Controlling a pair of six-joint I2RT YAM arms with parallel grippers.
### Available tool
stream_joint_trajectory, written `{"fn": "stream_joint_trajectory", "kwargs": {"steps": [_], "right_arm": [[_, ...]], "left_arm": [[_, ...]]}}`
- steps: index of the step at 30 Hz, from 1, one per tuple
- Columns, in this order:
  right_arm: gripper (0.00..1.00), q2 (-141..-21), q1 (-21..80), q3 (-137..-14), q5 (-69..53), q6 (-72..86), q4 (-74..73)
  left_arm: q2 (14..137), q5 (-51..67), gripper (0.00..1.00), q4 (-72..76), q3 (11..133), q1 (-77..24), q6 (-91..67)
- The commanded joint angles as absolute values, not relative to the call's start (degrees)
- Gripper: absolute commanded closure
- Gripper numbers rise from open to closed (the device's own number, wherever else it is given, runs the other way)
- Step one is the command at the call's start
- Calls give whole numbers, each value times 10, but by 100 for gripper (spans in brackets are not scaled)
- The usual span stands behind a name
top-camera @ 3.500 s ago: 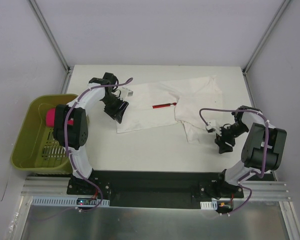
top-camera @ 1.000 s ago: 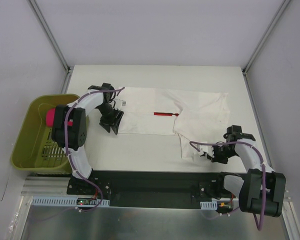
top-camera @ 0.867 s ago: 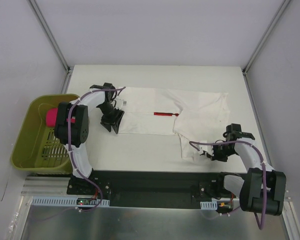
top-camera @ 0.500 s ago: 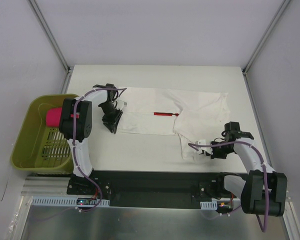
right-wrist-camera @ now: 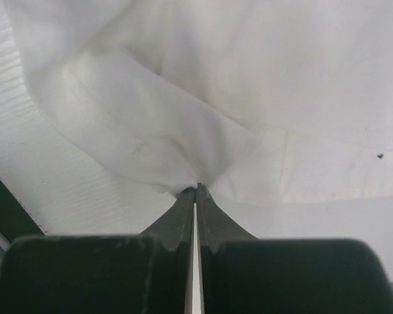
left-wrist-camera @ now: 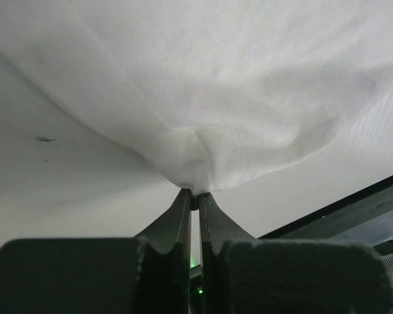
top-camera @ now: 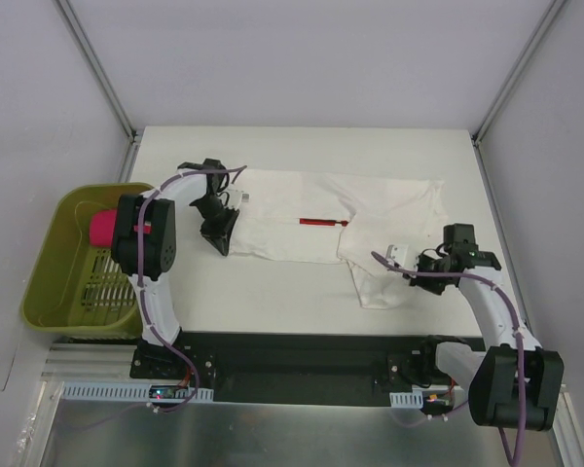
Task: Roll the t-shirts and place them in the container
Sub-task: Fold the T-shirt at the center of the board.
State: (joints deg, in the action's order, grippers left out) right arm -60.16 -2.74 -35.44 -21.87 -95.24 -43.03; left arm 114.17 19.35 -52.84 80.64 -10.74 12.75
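A white t-shirt (top-camera: 321, 233) lies stretched across the table, folded so that only a thin red strip of its print (top-camera: 319, 222) shows. My left gripper (top-camera: 220, 233) is at the shirt's left end, shut on a pinch of the white cloth (left-wrist-camera: 203, 98) at its tips (left-wrist-camera: 194, 194). My right gripper (top-camera: 412, 269) is by the shirt's lower right flap and is shut on a fold of that cloth (right-wrist-camera: 249, 78), which bunches at its tips (right-wrist-camera: 196, 188). A pink rolled t-shirt (top-camera: 99, 230) sits in the basket at the left.
An olive green basket (top-camera: 39, 282) stands off the table's left edge, beside the left arm. Black rails and the arm bases run along the near edge (top-camera: 292, 350). Grey walls enclose the table at the back and sides.
My left gripper has closed on the shirt's left edge. My right gripper, now shut on the flap, has moved away from the near edge, drawing the cloth up with it.
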Motion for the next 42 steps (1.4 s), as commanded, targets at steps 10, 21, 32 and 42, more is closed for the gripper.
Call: {"fn": "stream_joint_trajectory", "kwargs": {"steps": [10,21,32,42], "right_arm": [[99,-642,-66,-496,-210,-661,-365],[99,-758,-90,-634,-183,-590,-329],[99,-877,-91,-754,-134,-541,-279],[99,-951,-83,-839,-127,-540,-272]], "left_arm": [[1093,196,100,-555,903,-92,138],[1147,180,100,-570,998,-75,141],[1237,166,100,-600,1129,-67,153],[1305,157,100,-626,1243,-62,162]]}}
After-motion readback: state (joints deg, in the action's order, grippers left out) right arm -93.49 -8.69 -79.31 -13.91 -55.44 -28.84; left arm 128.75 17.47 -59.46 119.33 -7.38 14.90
